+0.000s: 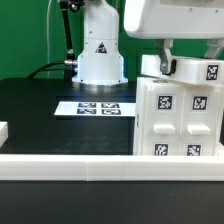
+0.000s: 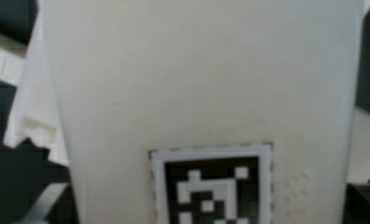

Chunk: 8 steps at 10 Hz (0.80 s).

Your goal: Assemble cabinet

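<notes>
- While the cabinet [image 1: 182, 112] stands upright at the exterior view's right, its long axis runs vertical, tagged face toward the camera.
- Gripper [image 1: 166, 62] meets its top; it grips the white tagged block there.

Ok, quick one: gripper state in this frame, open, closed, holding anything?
Gripper: down at the top of the cabinet; it is closed on the white tagged block there, holding it.
</notes>
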Motion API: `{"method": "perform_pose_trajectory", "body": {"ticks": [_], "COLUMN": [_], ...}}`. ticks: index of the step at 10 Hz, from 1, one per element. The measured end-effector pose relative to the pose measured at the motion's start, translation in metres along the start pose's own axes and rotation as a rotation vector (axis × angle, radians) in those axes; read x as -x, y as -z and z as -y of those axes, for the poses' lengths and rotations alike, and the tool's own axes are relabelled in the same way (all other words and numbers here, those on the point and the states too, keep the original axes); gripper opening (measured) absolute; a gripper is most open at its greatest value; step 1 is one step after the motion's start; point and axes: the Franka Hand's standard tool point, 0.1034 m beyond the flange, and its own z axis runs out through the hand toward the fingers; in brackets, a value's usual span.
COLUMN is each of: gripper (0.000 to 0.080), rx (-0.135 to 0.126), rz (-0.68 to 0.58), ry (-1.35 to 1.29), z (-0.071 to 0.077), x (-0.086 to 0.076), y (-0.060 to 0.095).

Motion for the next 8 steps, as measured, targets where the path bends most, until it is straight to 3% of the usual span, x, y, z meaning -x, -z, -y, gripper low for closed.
{"method": "perform_pose_trajectory", "body": {"ticks": [8], "gripper": [0.0564], "rx": [-0.007], "rz": [-0.057], "ry": [-0.844], "z": [-0.0064], "x": [0.0004], "y": [-0.0013]}}
